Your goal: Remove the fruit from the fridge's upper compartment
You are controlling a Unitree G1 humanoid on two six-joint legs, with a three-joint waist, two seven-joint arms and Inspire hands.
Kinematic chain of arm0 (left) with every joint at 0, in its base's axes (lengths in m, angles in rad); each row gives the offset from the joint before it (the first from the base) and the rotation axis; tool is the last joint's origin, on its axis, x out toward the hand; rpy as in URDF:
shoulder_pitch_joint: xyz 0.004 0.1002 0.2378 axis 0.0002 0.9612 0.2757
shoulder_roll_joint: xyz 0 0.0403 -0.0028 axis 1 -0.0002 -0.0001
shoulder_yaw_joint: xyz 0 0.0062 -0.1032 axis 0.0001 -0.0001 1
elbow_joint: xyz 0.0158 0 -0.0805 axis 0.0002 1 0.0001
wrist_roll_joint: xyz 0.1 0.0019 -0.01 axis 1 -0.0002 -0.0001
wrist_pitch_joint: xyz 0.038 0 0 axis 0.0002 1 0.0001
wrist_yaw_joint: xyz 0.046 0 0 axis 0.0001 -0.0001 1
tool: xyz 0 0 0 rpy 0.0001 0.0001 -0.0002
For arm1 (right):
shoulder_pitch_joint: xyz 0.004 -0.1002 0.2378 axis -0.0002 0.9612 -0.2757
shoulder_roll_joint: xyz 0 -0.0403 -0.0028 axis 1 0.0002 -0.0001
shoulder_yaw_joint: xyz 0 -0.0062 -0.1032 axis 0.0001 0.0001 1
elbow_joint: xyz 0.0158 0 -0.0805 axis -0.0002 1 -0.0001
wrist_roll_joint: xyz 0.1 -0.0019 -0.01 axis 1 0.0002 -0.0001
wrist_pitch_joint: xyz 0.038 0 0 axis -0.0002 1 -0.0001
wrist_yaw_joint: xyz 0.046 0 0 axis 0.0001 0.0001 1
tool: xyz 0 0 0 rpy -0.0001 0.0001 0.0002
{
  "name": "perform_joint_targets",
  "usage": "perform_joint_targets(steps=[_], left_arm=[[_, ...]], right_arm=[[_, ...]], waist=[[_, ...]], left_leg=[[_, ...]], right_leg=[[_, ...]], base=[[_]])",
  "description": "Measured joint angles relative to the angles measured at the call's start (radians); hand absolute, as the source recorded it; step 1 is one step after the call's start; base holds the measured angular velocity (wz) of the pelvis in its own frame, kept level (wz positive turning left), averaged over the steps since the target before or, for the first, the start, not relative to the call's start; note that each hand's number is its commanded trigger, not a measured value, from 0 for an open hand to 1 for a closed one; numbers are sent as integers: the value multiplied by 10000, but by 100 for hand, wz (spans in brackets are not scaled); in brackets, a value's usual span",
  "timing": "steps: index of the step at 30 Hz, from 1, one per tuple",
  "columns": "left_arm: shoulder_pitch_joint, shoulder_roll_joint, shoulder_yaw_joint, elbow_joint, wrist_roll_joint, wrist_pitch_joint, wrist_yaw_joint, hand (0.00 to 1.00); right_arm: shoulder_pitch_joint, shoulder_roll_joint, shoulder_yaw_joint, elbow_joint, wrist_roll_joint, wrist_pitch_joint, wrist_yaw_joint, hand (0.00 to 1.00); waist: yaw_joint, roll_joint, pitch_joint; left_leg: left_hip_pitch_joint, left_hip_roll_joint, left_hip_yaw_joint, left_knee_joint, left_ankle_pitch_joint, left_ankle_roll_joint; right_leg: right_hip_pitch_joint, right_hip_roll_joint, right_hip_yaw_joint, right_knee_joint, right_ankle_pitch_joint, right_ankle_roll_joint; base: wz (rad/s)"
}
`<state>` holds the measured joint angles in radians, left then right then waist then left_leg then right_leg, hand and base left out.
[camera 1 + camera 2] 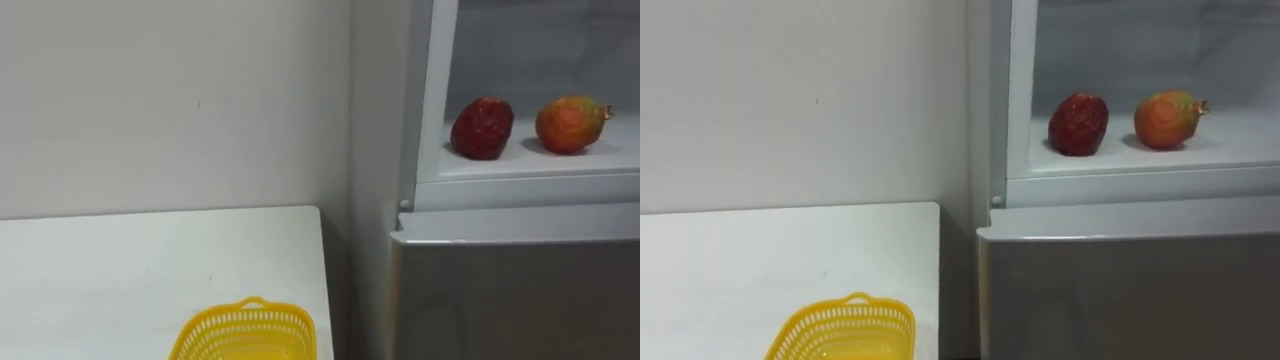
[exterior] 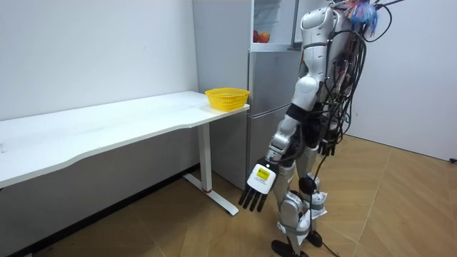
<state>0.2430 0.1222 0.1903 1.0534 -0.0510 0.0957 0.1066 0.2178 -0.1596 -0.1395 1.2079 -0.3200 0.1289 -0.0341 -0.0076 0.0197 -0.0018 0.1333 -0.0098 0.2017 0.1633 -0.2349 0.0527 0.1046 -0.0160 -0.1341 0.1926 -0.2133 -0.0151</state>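
– Since the fridge (image 1: 500,270) has its upper compartment open, what lies inside?
– Two fruits on the fridge's white shelf (image 1: 530,165). A dark red fruit (image 1: 483,128) lies toward the fridge's left wall. An orange-red fruit (image 1: 571,123) with a small stem lies near it, further toward the fridge's right. They are apart, not touching, and no hand is on either.
– And below them?
– The fridge's grey lower door (image 1: 520,300) is closed.
– What stands beside the fridge?
– A white table (image 1: 150,260) against the wall (image 1: 170,100), its end just left of the fridge with a narrow gap between. A yellow basket (image 1: 250,332) sits on the table's end nearest the fridge.
– Where is the robot?
– Upright in front of the fridge, facing it. Its left hand (image 2: 257,187) hangs low before the fridge, on the table's side, fingers straight and pointing at the floor, holding nothing. Its right hand (image 2: 330,146) shows dark at the hip, half hidden by the body, and I cannot tell how it is set
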Motion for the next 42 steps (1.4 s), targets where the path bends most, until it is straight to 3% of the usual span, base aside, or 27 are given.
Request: perform_joint_targets(steps=[4,11,17,28,32,34,36,42], left_arm=[[-226,31,-480,-43,1039,37,-110,0],[-645,18,-1358,-270,1838,77,-154,0],[-589,70,-1548,-368,2044,76,-129,0],[-486,79,-1546,-332,2480,66,-46,0],[-479,83,-1602,-328,2520,47,60,0],[-471,82,-1728,-444,2522,-76,128,0],[-511,78,-1963,-535,2523,-406,128,0],[-550,57,-2358,-727,2398,-884,174,0]], right_arm=[[20,51,26,-51,1,33,-2,0],[6,104,392,23,-52,57,-90,0],[-197,118,395,12,-78,259,-90,0],[-161,281,394,-902,-40,154,-782,0],[-158,364,264,-2179,-11,-101,-1490,0],[9,418,269,-3611,10,-113,-1701,0],[57,487,313,-5828,87,-527,-2062,0],[553,604,1247,-10628,80,-1641,-2731,0]], waist=[[-294,-118,-51],[-460,-288,-6],[-461,-303,4],[-387,-279,10],[-473,-239,31],[-476,-248,-1],[-475,-150,12],[-430,-127,-20]], left_leg=[[-8,-8,30,-38,-1,0],[7,-9,36,-117,-1,0],[-5,-11,56,-154,-1,-1],[-2,0,135,-195,-2,-1],[-51,2,169,-196,-2,1],[-167,7,209,-155,-2,3],[-354,36,309,-91,17,17],[-357,95,478,-97,23,7]], right_leg=[[-18,1,17,-37,4,8],[-12,6,7,-45,9,13],[-52,12,22,-41,10,16],[-113,35,104,24,20,22],[-235,34,180,116,20,22],[-370,31,212,156,28,13],[-571,53,231,117,137,1],[-665,160,493,109,187,-10]], base=[[-4],[0],[0],[-1],[-6],[-8],[-11],[-7]])
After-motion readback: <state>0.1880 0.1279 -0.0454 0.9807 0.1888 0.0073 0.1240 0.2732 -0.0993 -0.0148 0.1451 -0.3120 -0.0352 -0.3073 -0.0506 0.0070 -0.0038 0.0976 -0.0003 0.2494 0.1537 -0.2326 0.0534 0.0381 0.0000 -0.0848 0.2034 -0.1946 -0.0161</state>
